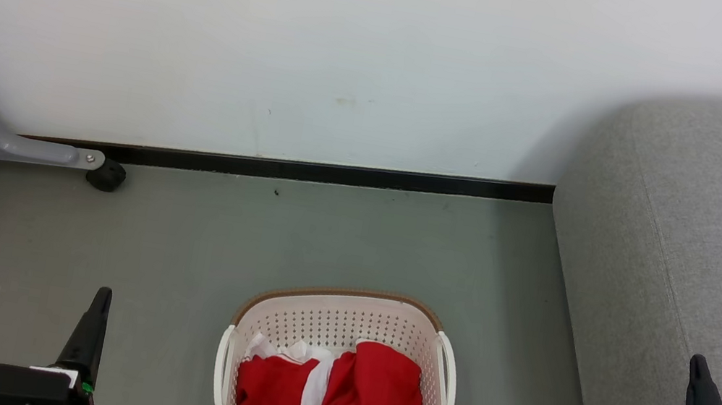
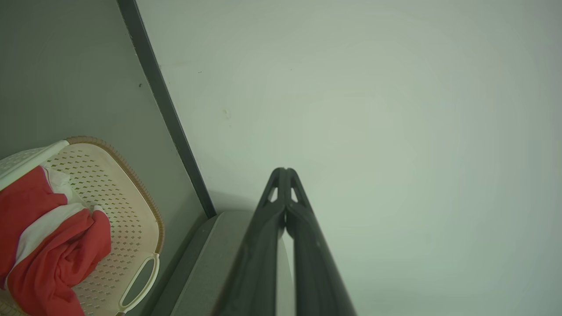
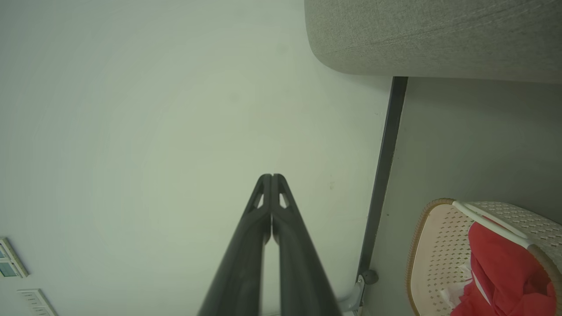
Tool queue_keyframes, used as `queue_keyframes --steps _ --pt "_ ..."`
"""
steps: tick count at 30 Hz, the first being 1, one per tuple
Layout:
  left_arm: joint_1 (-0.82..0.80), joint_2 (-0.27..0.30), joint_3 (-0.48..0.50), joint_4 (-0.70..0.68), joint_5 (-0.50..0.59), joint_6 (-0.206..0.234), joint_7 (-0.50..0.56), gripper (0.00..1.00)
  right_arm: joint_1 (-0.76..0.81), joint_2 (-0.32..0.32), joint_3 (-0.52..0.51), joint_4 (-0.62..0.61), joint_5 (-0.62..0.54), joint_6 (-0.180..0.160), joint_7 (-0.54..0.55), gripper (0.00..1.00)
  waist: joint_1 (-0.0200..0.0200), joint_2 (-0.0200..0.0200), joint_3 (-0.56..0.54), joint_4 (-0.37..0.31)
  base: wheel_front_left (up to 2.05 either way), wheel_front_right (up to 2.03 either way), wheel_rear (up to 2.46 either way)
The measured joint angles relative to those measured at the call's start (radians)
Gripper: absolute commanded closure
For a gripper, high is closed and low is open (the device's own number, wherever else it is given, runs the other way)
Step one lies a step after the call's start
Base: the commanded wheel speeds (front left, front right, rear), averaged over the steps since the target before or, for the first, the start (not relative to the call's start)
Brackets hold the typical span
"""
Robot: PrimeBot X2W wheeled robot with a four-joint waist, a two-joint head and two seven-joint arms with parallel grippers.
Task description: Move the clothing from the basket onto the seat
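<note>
Plainly, red-and-white fabric clothing in the cream perforated plastic basket lies nearer left gripper than right gripper — both closed, empty — grey upholstered seat right of basket.

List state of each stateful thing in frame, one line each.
clothing: crumpled heap inside the basket, not gripped.
basket: upright on the floor, holding the clothing.
seat: no clothing on the part in view.
left gripper: shut, holding nothing, apart from the basket.
right gripper: shut, holding nothing.
</note>
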Motion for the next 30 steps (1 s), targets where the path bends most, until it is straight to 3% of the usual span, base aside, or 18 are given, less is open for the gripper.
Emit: queue_keyframes --steps 30 --pt "0.0 0.0 0.0 0.0 0.0 0.0 0.0 1.0 0.0 0.0 0.0 0.0 0.0 0.0 0.0 1.0 0.0 0.0 0.0 0.0 0.0 0.0 0.0"
